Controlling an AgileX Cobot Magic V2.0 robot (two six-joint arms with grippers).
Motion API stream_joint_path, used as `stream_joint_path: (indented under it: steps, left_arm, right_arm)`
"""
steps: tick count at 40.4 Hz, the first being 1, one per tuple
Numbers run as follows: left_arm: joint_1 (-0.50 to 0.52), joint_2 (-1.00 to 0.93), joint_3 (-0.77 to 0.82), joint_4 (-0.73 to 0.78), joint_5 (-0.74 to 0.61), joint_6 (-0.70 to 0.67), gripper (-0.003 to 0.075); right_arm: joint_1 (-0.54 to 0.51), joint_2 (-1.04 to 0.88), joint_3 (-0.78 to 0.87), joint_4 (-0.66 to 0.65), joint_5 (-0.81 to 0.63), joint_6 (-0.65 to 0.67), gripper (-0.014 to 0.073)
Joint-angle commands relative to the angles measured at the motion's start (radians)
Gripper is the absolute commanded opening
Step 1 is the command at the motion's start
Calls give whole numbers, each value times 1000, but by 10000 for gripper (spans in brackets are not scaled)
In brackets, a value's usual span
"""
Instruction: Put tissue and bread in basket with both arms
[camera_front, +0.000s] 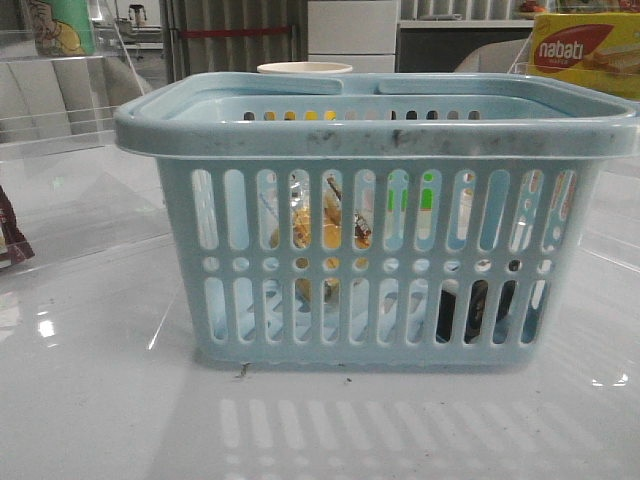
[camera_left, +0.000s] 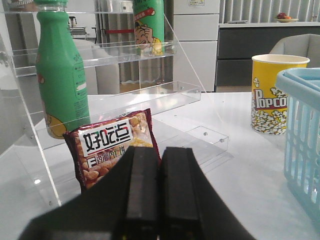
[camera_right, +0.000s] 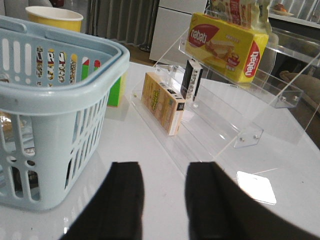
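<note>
The pale blue basket (camera_front: 375, 125) fills the middle of the front view. Through its slots I see the tan-yellow bread (camera_front: 330, 222) lying inside at the left-centre. The dark tissue (camera_front: 475, 310) stands low inside at the right. Neither arm shows in the front view. My left gripper (camera_left: 160, 150) is shut with nothing between its fingers, left of the basket (camera_left: 302, 130) and facing a maroon peanut packet (camera_left: 112, 145). My right gripper (camera_right: 162, 170) is open and empty, low over the table just right of the basket (camera_right: 55, 100).
An acrylic shelf (camera_left: 150, 97) on the left holds a green bottle (camera_left: 60, 75) and a green can (camera_left: 148, 25). A popcorn cup (camera_left: 275, 92) stands behind the basket. The right acrylic shelf (camera_right: 235, 125) carries a nabati box (camera_right: 227, 42), an orange box (camera_right: 161, 102) and a dark-and-white packet (camera_right: 191, 80).
</note>
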Motion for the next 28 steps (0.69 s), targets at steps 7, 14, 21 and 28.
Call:
stream_joint_path:
  steps: [7,14,21,28]
  left_arm:
    - [6,-18,-1,-10,-89,0,95]
    - [6,-18,-1,-10,-89,0,94]
    - [6,-18,-1,-10,-89,0,94]
    - [6,-18,-1,-10,-89,0,94]
  right_arm:
    - [-19,-19,76,46,-174,-6,53]
    - [-19,-19,107,136,-245,-6,59]
    - [-46,-19,107,137,-237,-6,59]
    - [-57,-19,107,137,-238,-6,59]
